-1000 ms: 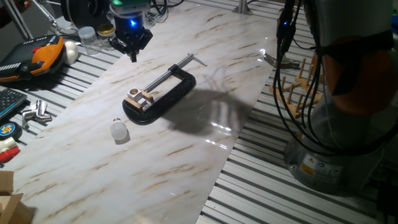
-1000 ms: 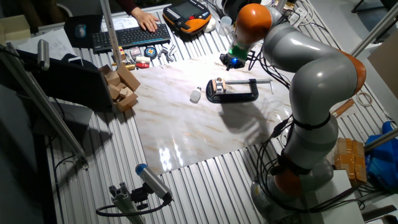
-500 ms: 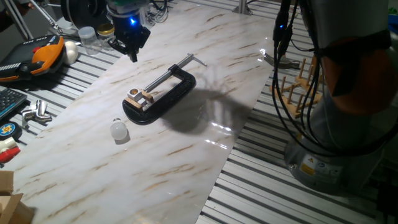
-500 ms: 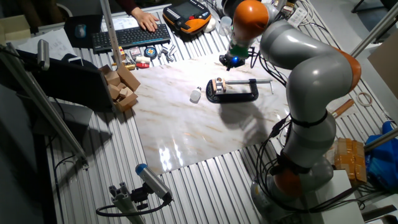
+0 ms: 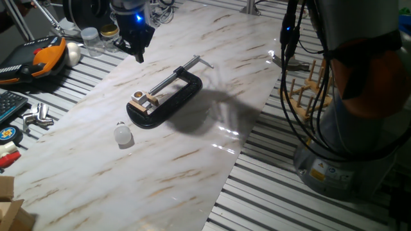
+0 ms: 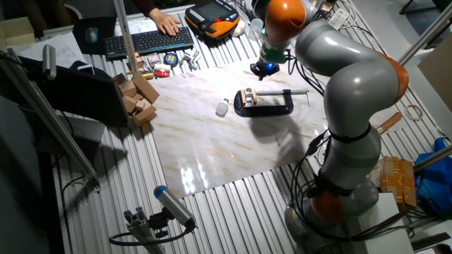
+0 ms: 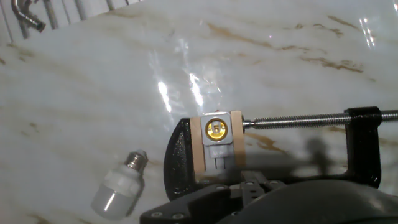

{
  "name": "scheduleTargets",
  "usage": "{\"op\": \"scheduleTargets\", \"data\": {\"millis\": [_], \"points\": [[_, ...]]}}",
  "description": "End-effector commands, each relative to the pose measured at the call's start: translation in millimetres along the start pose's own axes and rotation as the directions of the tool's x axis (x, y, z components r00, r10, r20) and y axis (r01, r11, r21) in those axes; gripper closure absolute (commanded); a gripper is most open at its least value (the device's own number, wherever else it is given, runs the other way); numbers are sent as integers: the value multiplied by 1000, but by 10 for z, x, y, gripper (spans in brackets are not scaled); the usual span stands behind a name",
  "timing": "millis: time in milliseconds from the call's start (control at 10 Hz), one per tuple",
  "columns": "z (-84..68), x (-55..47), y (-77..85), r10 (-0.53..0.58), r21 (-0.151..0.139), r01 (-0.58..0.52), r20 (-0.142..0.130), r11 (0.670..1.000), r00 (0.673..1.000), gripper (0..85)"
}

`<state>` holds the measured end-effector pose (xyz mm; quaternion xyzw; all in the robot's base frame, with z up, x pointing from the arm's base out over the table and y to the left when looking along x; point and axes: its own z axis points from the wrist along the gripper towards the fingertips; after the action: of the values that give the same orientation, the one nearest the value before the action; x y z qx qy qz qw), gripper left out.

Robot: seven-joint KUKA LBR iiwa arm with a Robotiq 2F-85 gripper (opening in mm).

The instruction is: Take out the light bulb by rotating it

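The light bulb [image 5: 122, 133] lies loose on the marble beside the C-clamp [image 5: 166, 95], gripper [image 5: 138, 51] aloft, jaws shut, and that round bulb may roll if nudged.

On the counter [image 5: 192, 160] the light bulb [image 5: 122, 133] lies on its side just beside the C-clamp [image 5: 168, 96], apart from it. The socket block [image 7: 216, 144] sits between the clamp's jaws. The claw [image 5: 137, 54] hangs above the counter's far edge, well apart from both.
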<state>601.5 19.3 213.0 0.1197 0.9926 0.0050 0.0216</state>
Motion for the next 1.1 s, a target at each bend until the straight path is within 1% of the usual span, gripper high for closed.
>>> {"op": "scheduleTargets", "data": {"millis": [0, 100, 300, 400, 500, 600, 700, 800, 900, 1000], "points": [[2, 6, 2, -214, -9, 214, -6, 977, 977, 850], [-3, 23, 9, -218, 14, 218, -17, 976, 976, 850], [-4, 112, -6, -243, 50, 244, -29, 968, 970, 850], [21, 161, -39, -262, 61, 264, -34, 963, 964, 850], [57, 222, -76, -275, 59, 276, -23, 959, 961, 850], [90, 270, -95, -265, 63, 265, -12, 962, 964, 850], [78, 292, -100, -244, 47, 244, -15, 969, 970, 850], [33, 316, -110, -218, 22, 218, -20, 976, 976, 850], [-9, 342, -110, -180, 3, 180, -25, 984, 983, 850], [-22, 361, -113, -181, -6, 181, -30, 983, 983, 850]]}}
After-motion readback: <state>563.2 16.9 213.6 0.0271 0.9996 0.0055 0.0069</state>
